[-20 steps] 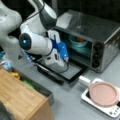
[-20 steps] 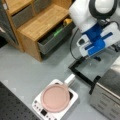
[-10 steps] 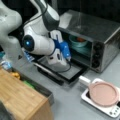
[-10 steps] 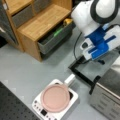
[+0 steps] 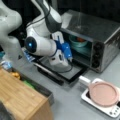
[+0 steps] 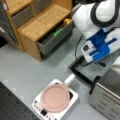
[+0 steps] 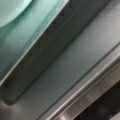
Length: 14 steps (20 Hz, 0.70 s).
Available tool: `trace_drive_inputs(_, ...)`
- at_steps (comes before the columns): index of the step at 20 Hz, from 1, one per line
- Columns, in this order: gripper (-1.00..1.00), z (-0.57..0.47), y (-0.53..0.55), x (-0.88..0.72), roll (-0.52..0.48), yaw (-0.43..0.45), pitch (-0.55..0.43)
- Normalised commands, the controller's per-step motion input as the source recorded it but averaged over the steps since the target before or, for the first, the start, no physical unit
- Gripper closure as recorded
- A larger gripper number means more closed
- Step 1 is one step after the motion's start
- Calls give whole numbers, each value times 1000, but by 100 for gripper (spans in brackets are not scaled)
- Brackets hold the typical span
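End effector is held low at the mouth of the toaster oven, over its lowered door; whether it is wide or narrow cannot be told. A teal dish is seen on the rack inside, so the approach is kept level.

A toaster oven stands open, its door dropped flat. A pink pan sits on a white hotplate, near wooden shelves.
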Motion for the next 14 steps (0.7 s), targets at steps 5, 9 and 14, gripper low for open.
trace_drive_inputs(5,-100,-44,95,8,-12,-68,-133)
trace_drive_inputs(9,-100,-55,90,-23,7,-65,-137)
trace_drive_inputs(14,-100,-53,99,-46,92,-42,-109)
